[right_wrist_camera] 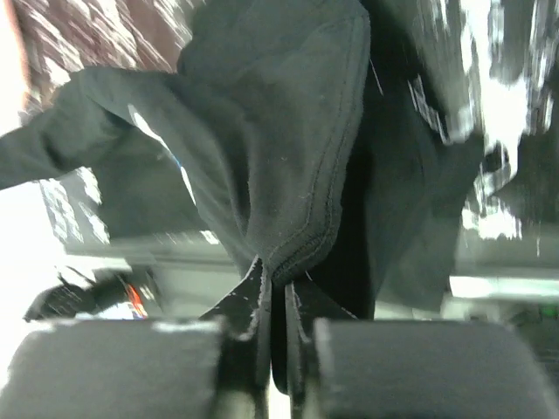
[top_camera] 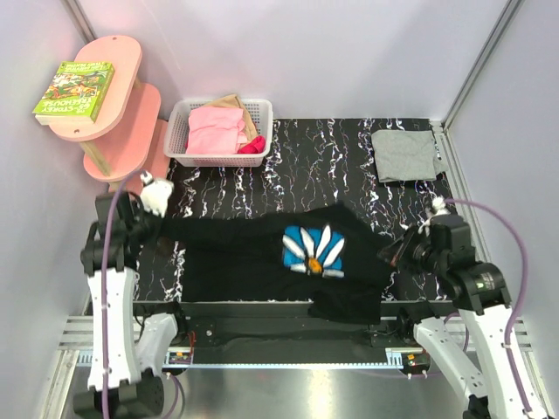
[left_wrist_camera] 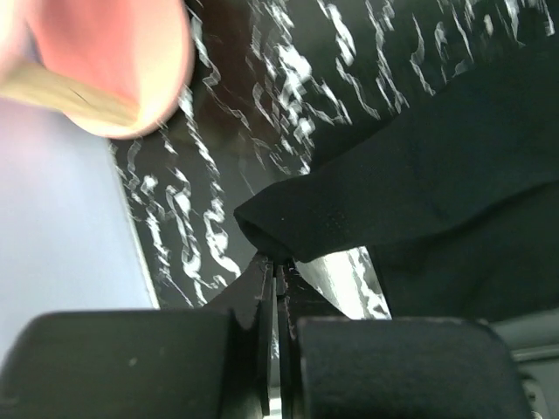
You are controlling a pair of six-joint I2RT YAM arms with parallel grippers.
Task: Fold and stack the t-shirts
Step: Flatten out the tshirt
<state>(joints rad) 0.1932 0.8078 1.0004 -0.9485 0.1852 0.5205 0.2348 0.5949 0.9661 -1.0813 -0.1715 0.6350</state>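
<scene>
The black t-shirt [top_camera: 262,253] with a blue-and-white flower print [top_camera: 314,250] hangs stretched between both arms over the near part of the table. My left gripper [top_camera: 160,225] is shut on its left end; in the left wrist view the jaws [left_wrist_camera: 278,266] pinch a black cloth edge [left_wrist_camera: 367,205]. My right gripper [top_camera: 390,253] is shut on the right end, pinching a stitched hem [right_wrist_camera: 301,249] at the fingertips [right_wrist_camera: 279,279]. A folded light grey t-shirt [top_camera: 404,155] lies flat at the table's far right.
A white basket [top_camera: 179,131] holding pink and tan clothes stands at the far left of the black marbled table [top_camera: 314,166]. A pink shelf [top_camera: 113,105] with a green book [top_camera: 74,90] stands left of it. White walls close in on both sides.
</scene>
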